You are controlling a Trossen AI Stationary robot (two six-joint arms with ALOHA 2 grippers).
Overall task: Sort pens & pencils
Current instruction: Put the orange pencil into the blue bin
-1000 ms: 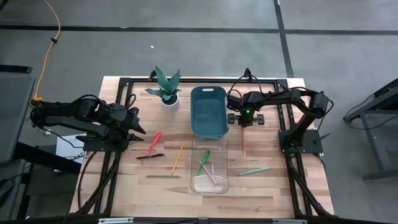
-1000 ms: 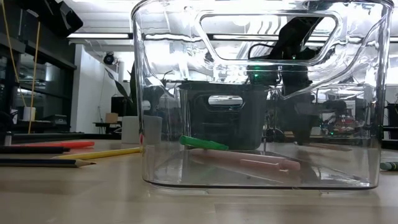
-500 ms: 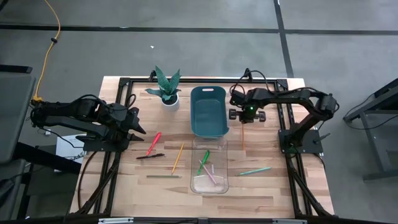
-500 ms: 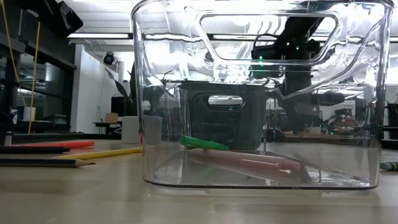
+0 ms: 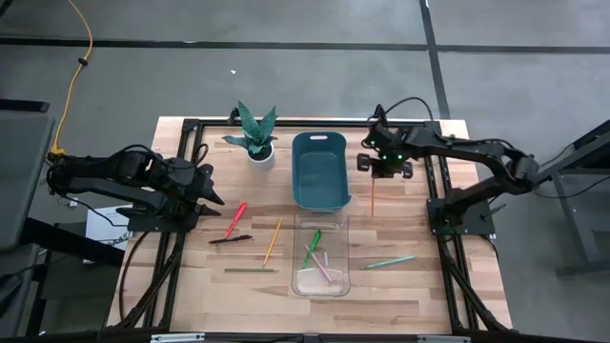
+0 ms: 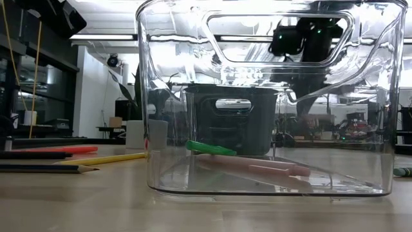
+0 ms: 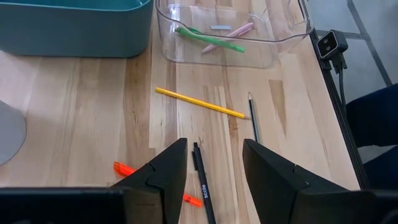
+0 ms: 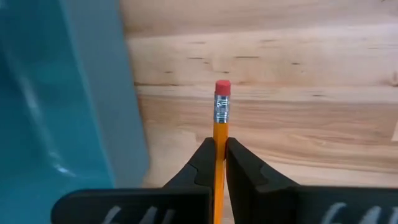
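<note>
From above, the right hand [image 5: 374, 175] is pinching an orange pencil [image 5: 373, 197] just beside the teal bin [image 5: 319, 170], while the left hand [image 5: 212, 195] is hanging spread at the desk's [image 5: 410, 281] left edge. At desk level, a green pen [image 6: 211, 148] is lying in the clear bin [image 6: 270, 96]. In the left wrist view, a black pen [image 7: 204, 185] is showing readable white writing. The right wrist view is showing the pencil's red eraser [image 8: 222, 87].

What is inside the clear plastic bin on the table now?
The clear bin holds two pens lying on its floor: a green pen and a pink pen. No pencil lies in it. Nothing hides its floor, since the walls are transparent.
</note>
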